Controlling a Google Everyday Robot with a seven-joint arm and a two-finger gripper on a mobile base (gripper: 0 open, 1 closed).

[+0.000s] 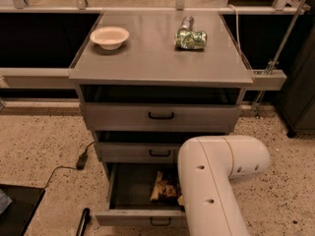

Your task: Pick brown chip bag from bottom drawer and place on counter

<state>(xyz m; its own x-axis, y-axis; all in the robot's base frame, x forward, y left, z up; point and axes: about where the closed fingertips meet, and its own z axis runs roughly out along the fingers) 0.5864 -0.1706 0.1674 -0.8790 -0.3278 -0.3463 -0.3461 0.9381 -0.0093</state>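
Brown chip bag (166, 188) is seen in the right half of the open bottom drawer (133, 215), partly masked by the white arm (211, 181). The gripper is hidden behind that arm over the drawer, so its state cannot be told. If pinched by a crinkly edge, the bag could be dropped before the counter (147, 58) above the drawer is reached.

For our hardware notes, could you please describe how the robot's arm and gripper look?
The arm is a thick, smooth cream-white tube with a rounded elbow, a thin tan seam ring and a few small dark holes. No cables or lettering show. The gripper is out of view, beyond the arm near the bottom drawer.
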